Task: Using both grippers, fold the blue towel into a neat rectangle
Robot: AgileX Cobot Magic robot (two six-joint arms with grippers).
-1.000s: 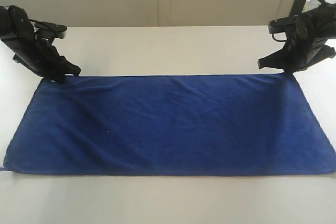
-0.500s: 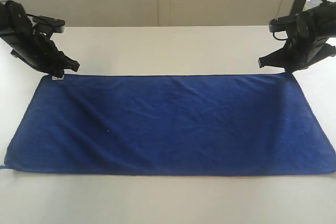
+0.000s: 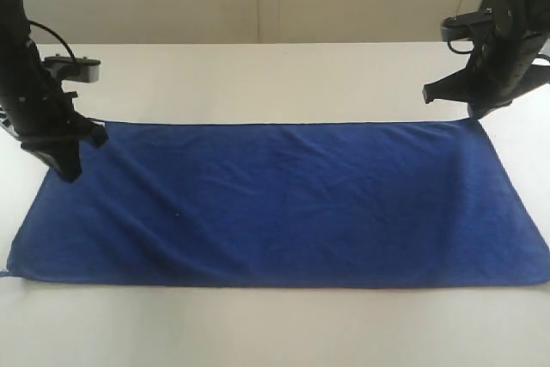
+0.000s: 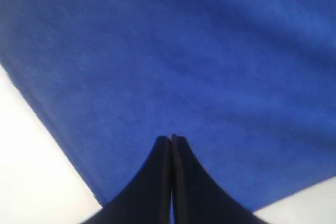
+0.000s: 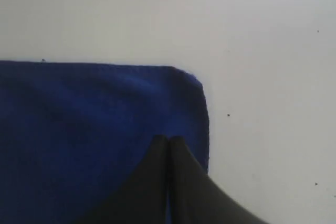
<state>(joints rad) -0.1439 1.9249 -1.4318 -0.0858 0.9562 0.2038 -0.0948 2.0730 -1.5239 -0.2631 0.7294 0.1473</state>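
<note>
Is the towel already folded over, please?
No, the towel lies spread flat on the table with no fold.

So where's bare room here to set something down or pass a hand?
Bare table beyond the far edge of the blue towel, between the arms, and a strip along its near edge. Crowded at both far corners, where the left gripper and right gripper hang.

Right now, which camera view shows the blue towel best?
The exterior view: nearly the whole blue towel is visible, spread flat. The left wrist view shows only a patch by its edges; the right wrist view, one corner.
</note>
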